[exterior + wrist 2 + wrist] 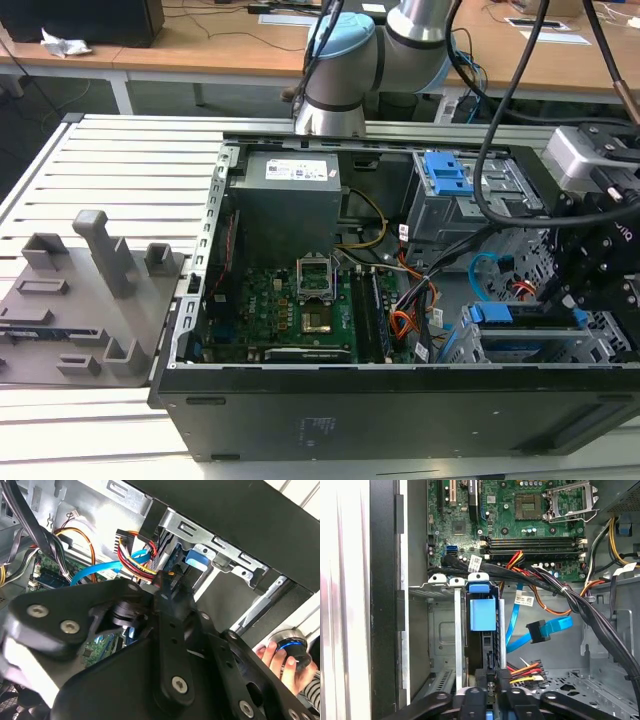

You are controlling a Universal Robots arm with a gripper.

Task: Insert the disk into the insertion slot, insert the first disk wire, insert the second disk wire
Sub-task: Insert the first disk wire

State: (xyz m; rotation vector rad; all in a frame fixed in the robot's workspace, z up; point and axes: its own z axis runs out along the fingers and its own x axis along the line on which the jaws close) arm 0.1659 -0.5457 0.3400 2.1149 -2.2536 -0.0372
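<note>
**Drive sitting in its bay, claw at its connector end**

The big black open computer case (pixel 380 410) is lying on the ribbed aluminium table (pixel 130 160). Inside it, the grey perforated sheet-metal drive cage (pixel 442 630) is holding the hard drive in its bright blue plastic caddy (pixel 482 614), standing edgewise. The black claw (pixel 495 680) is hovering right at the drive's connector end. It is pinched nearly shut. The thin flat light-blue data cable (pixel 555 626) is dangling free just beside the cage.

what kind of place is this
Probably a robotics lab or test bench: an open black desktop computer case sits on a slotted aluminium table, a grey-and-blue robot arm stands behind it, and light wooden desks stand beyond.
</note>
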